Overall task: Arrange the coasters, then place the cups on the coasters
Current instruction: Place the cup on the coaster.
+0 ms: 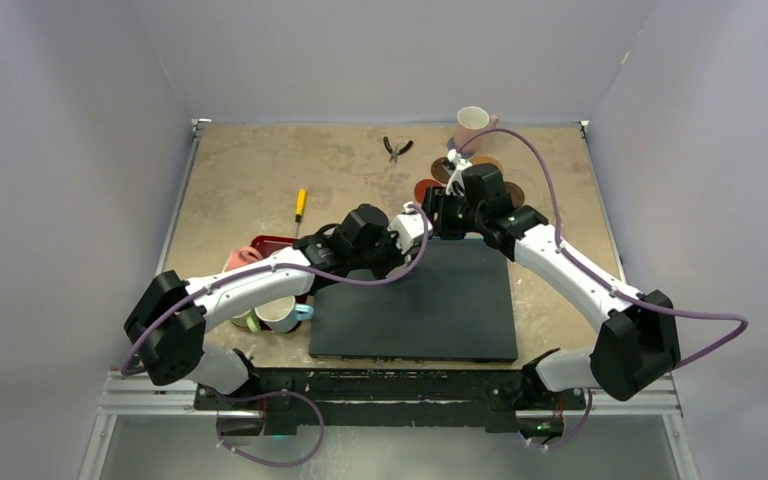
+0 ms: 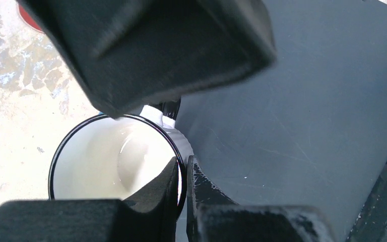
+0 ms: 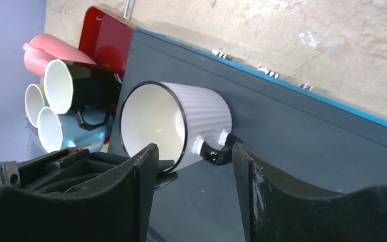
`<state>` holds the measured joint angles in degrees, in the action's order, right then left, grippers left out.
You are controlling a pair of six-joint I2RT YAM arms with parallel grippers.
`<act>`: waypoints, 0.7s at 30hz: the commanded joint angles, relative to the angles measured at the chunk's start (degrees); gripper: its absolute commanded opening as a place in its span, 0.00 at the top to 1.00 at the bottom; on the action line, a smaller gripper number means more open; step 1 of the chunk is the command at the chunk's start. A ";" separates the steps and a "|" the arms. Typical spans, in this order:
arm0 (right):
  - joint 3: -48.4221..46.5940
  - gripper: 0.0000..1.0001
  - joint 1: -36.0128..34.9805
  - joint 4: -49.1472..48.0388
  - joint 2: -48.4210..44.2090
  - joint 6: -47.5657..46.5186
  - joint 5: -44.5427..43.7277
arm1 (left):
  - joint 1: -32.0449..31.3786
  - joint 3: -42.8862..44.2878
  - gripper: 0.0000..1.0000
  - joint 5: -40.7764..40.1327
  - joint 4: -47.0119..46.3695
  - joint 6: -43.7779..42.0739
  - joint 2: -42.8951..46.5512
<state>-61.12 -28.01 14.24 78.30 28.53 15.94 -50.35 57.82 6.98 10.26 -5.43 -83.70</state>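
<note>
Over the black rectangular mat [image 3: 307, 136], left gripper [image 2: 184, 174] pinches the rim of the white ribbed mug [image 3: 201, 113]. Right gripper [image 3: 194, 161] gapes beside its black handle.

The left arm [image 1: 260, 275] stretches from its base up and to the right. The left gripper [image 2: 184, 166] is clamped on the rim of the white mug [image 3: 201, 113], one finger inside and one outside. The right arm [image 1: 570, 270] reaches up and to the left, folding at the wrist so that the right gripper [image 3: 195, 151] comes close against the left one. Its jaws stand apart, touching nothing, with the mug's black handle seen between them.
</note>
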 commanded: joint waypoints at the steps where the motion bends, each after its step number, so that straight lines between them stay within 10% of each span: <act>1: 1.88 0.43 -1.77 -0.51 -1.11 4.15 -0.60 | -0.51 0.87 1.00 -4.88 -5.96 1.18 0.38; 21: 7.79 0.58 -6.64 -11.11 1.96 13.21 -5.01 | -1.94 0.50 1.00 -5.14 -7.07 3.65 -1.29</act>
<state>-54.00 -33.61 7.60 78.91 39.40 12.34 -51.42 57.39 1.08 7.94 -2.57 -84.55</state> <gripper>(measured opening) 0.438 0.041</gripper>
